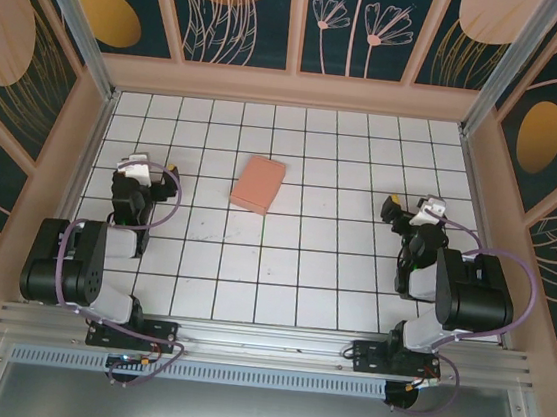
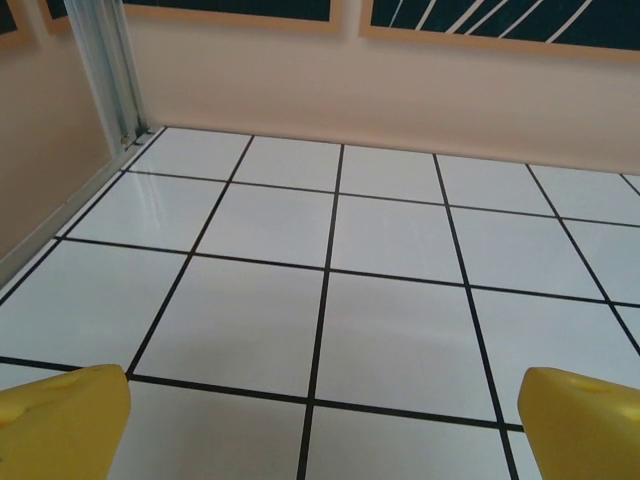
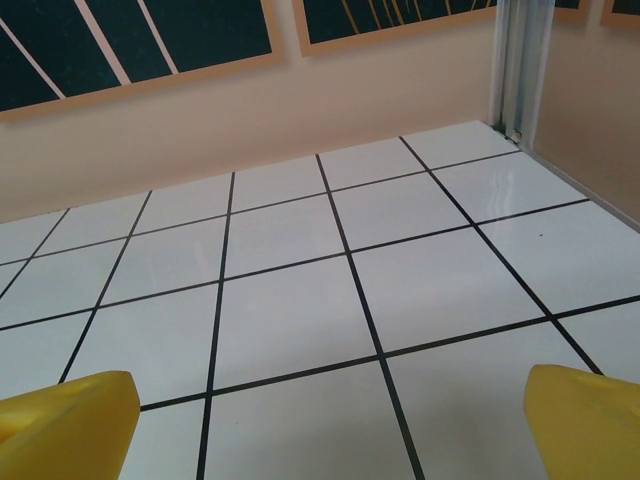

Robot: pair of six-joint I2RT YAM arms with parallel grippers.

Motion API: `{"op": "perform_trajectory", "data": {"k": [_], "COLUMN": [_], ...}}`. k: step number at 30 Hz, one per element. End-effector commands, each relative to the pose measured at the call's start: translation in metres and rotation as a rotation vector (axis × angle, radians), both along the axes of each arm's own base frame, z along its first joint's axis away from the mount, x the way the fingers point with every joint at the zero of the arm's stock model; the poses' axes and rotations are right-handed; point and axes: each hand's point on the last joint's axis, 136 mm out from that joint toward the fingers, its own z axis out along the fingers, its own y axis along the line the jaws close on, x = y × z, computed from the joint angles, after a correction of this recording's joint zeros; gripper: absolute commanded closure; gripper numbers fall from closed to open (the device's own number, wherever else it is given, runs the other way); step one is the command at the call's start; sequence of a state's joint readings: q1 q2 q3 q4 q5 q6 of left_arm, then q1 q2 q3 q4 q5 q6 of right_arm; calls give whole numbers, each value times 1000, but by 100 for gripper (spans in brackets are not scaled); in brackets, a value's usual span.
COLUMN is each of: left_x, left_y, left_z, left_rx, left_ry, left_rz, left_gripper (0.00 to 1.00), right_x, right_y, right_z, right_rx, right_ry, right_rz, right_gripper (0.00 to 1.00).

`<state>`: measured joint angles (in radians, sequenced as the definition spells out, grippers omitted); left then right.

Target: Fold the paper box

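The paper box (image 1: pixel 258 184) is seen folded and closed on the counter (image 1: pixel 331 275), just left of centre in the upper frame. The left hand (image 2: pixel 320 435) and right hand (image 3: pixel 325 430) are held released and empty at either side, well apart, presumably because folding is finished.

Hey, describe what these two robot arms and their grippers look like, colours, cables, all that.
The left arm and right arm are made of chunky black housings with white segments near the base. A lilac cable loops along each. The left gripper and right gripper are black with white parts, and their fingertips are blocky and bright yellow.
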<state>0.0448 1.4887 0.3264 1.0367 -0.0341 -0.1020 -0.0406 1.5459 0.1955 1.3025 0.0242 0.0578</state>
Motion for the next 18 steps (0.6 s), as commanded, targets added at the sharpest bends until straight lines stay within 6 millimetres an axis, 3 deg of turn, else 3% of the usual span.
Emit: {"op": "perform_trajectory", "data": {"k": [1, 18], "left_x": [3, 5], "left_y": [-4, -5], "left_z": [12, 11], "left_rx": [13, 19], "left_ry": [-49, -37], "left_rz": [-7, -10], "left_gripper": [1, 1], "right_x": [4, 4], "right_y": [-2, -2], "right_z": [7, 8], "right_rx": [-17, -18], "right_ry": [-26, -29], "right_rz": [0, 0], "right_gripper": [1, 1]}}
